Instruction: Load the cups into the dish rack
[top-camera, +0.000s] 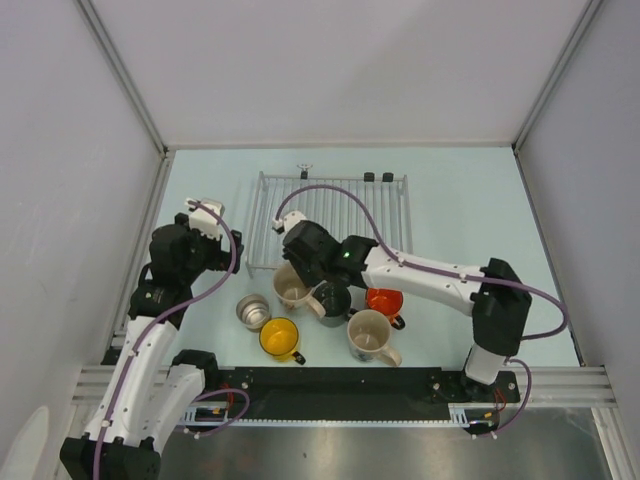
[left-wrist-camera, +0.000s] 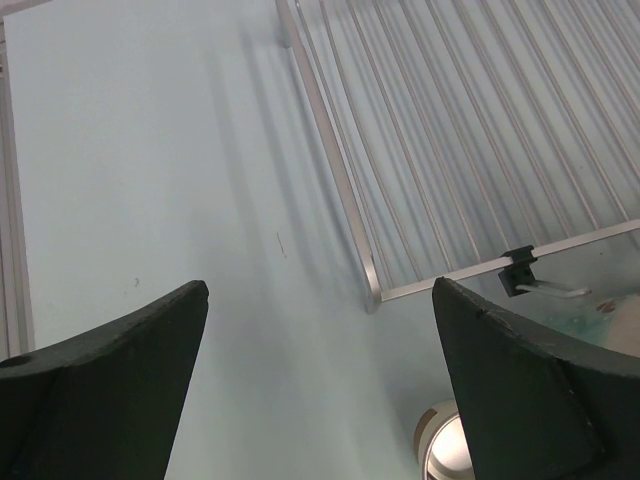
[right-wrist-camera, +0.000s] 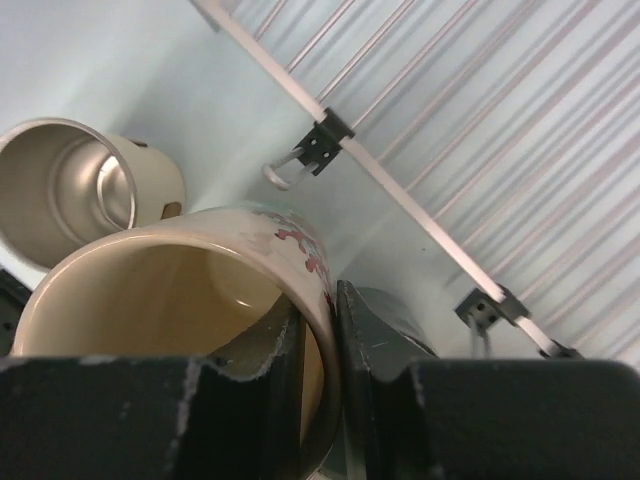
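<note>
— Where does everything sit?
— On the table, just near of the dish rack (top-camera: 330, 215): steel cup (top-camera: 252, 311), yellow cup (top-camera: 278, 337), dark grey cup (top-camera: 332, 297), orange-red cup (top-camera: 384, 300), near beige mug (top-camera: 369, 335).
— The hands?
— Right gripper (right-wrist-camera: 320, 320) pinches the left beige mug (right-wrist-camera: 170, 290) by its rim, one finger inside. Left gripper (left-wrist-camera: 320, 288) hangs spread wide, left of the rack.

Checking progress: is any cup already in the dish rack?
No, all six cups are on the near side of the dish rack, one beige cup in the right gripper.
</note>
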